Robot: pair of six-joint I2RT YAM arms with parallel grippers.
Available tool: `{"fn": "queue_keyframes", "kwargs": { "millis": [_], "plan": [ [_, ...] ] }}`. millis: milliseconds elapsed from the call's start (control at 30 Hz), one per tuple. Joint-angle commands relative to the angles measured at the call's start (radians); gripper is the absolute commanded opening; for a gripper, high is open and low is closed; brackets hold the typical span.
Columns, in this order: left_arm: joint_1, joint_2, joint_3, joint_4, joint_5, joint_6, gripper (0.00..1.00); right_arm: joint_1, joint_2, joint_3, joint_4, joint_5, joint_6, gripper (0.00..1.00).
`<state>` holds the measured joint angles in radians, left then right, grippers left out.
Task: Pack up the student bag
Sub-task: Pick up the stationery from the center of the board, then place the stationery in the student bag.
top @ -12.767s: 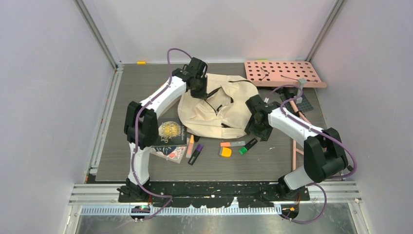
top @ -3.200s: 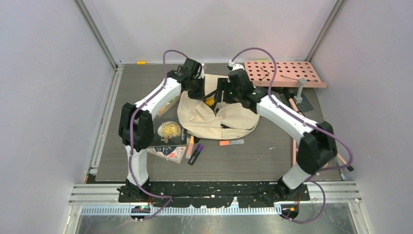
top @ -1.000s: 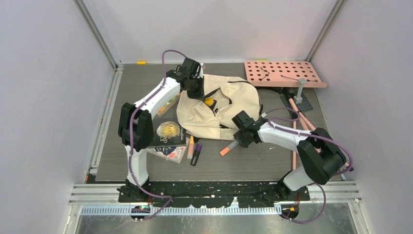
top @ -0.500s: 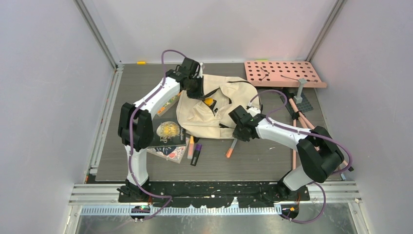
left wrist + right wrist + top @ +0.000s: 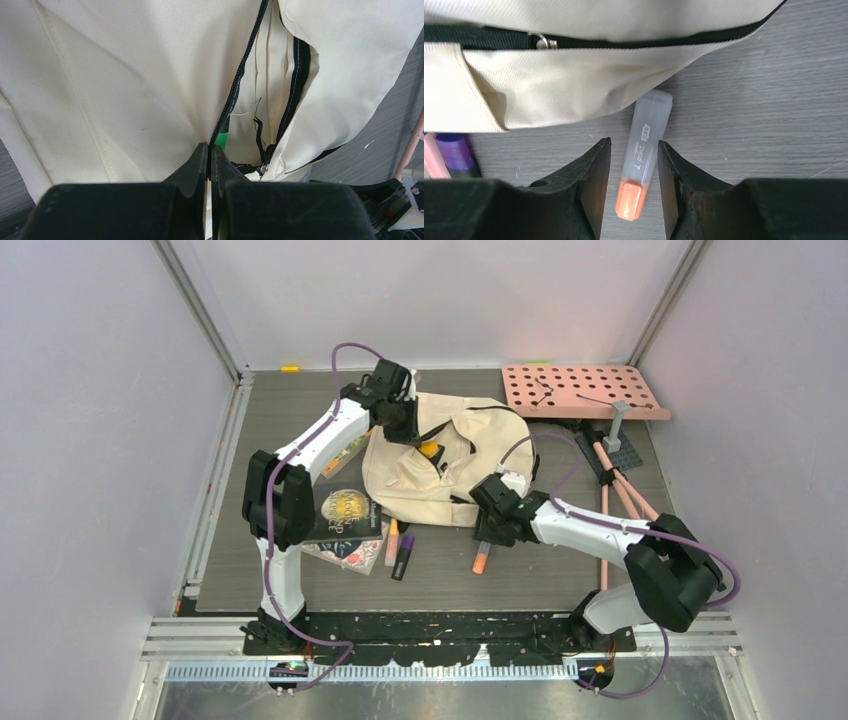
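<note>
A dark-covered book (image 5: pixel 350 515) lies at the left of the grey surface (image 5: pixel 560 570), near the left arm. Past it, the left tool (image 5: pixel 403 426) is clamped shut on the student bag (image 5: pixel 420 490) at the left rim of its opening. The left wrist view shows the fingers pressed together on cream fabric right beside the open black zipper (image 5: pixel 235 90). The bag lies slumped in the middle of the surface with its opening gaping, and a yellow item (image 5: pixel 430 450) shows inside. Just in front of the bag's near left corner lie a pale orange highlighter (image 5: pixel 391 540) and a purple-capped highlighter (image 5: pixel 403 558), side by side. To their right, the right tool (image 5: pixel 487 530) hangs low at the bag's near edge with its jaws apart. They straddle an orange highlighter (image 5: pixel 481 558) that lies flat on the surface, its clear barrel touching the bag. A pink perforated board (image 5: pixel 585 390) sits at the far right.
</note>
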<state>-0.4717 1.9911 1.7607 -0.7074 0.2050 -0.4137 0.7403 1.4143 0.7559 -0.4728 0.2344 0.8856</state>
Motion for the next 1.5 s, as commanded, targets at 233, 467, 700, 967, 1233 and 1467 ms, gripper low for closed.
{"fn": "queue_keyframes", "kwargs": {
  "millis": [233, 467, 700, 967, 1233, 1467],
  "plan": [
    [0.007, -0.08, -0.007, 0.009, 0.021, -0.005, 0.0, 0.098, 0.104, 0.081, -0.113, 0.058, -0.011, 0.46],
    [0.007, -0.082, -0.01, 0.01, 0.021, -0.005, 0.0, 0.105, 0.16, 0.111, -0.164, 0.083, -0.001, 0.32],
    [0.007, -0.081, -0.012, 0.007, 0.024, -0.007, 0.0, 0.105, 0.11, 0.121, -0.253, 0.151, 0.04, 0.07],
    [0.007, -0.09, -0.018, 0.005, 0.031, -0.01, 0.0, 0.101, -0.109, 0.249, -0.432, 0.291, 0.039, 0.0],
    [0.007, -0.11, -0.041, 0.006, 0.023, -0.003, 0.0, -0.079, -0.092, 0.447, -0.367, 0.198, -0.118, 0.0],
    [0.007, -0.106, -0.034, 0.003, 0.037, -0.011, 0.0, -0.173, 0.141, 0.642, -0.188, 0.124, -0.223, 0.0]
  ]
}}
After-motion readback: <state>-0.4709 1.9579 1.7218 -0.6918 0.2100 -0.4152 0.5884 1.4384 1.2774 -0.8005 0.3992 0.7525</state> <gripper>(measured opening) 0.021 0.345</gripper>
